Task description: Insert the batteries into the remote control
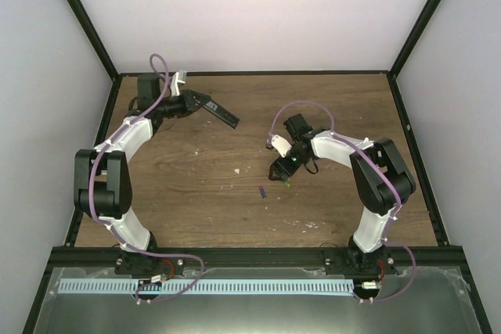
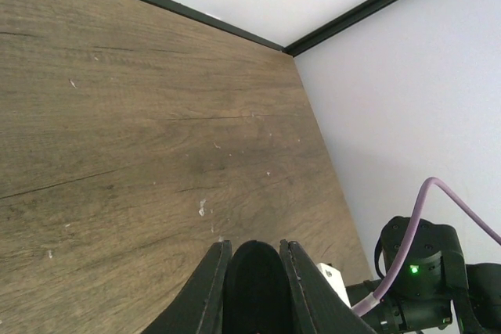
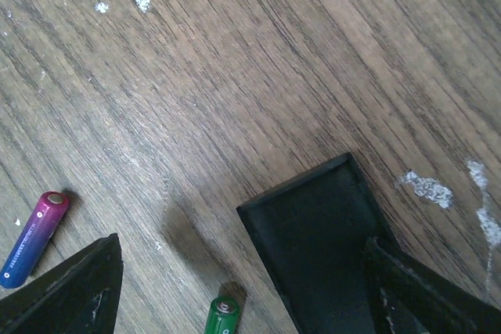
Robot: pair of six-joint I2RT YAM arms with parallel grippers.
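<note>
Left claw (image 2: pixel 254 249): clenched on the remote control, one black finger (image 2: pixel 207 287) pressed to each side of it.
Remote control (image 1: pixel 221 114): slim black bar jutting out of the left claw, well apart from the purple-blue battery, on its far-left side. It did not touch the bench (image 1: pixel 196 170).
Purple-blue battery (image 3: pixel 33 238): lay flat on the bench near its middle, loose, and is taken as the reference mark. It sat just outside one finger of the right claw.
Green battery (image 3: pixel 221 315): lay on the bench near the purple-blue battery, to its right in the top view. No finger touched it.
Right claw (image 3: pixel 241 244): released, fingers spread wide and grasping nothing. It stood low over the bench just right of the purple-blue battery, with the green battery in the gap between its fingers.
Flat black panel (image 3: pixel 321 248): lay on the bench beyond the green battery from the purple-blue one, partly under the claw's other finger (image 3: pixel 423 291). Contact could not be told.
White specks (image 3: pixel 427 188): scattered on the wood, further from the purple-blue battery than the panel.
</note>
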